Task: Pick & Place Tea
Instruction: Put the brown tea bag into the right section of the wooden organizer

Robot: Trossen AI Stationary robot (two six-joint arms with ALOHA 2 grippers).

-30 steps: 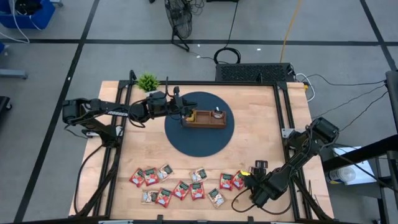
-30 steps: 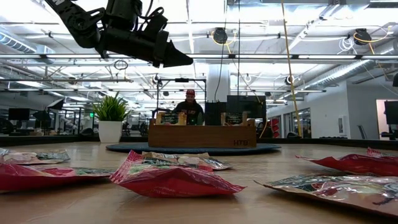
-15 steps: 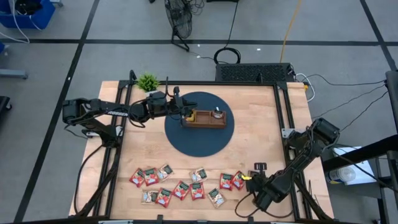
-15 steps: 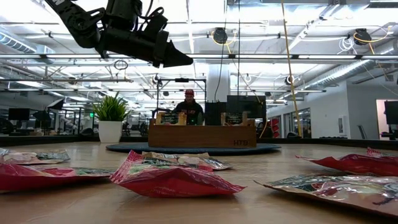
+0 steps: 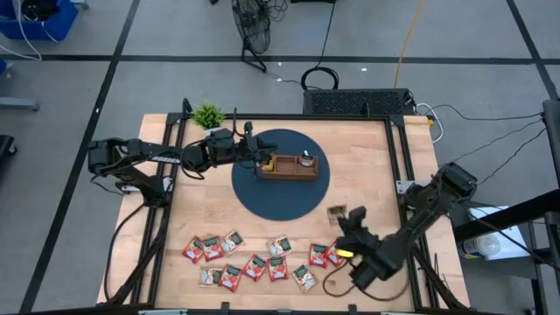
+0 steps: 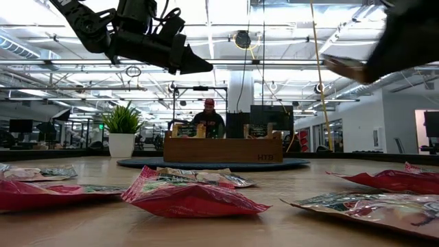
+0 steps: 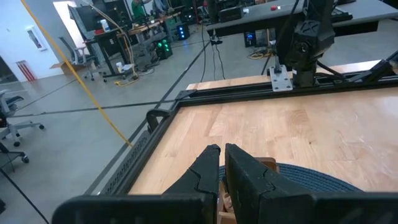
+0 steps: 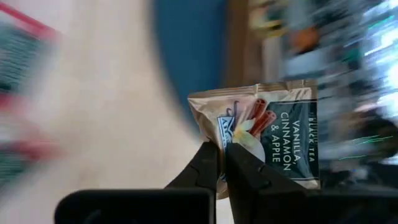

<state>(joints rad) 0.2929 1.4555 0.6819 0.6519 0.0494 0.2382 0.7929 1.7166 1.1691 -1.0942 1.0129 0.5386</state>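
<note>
One tea sachet (image 8: 267, 140), pinched at its edge in the closed right gripper (image 8: 222, 155), hangs above the desk (image 5: 367, 166) between sachet row (image 5: 254, 262) and wooden tray (image 5: 293, 166); transport step, next needing tray alignment; left gripper (image 7: 221, 155) closed, empty, beside tray.

Roughly eleven loose tea sachets (image 5: 255, 267), one held sachet (image 5: 336, 213), one wooden tray (image 5: 293, 166), one plant (image 5: 207, 115).
</note>
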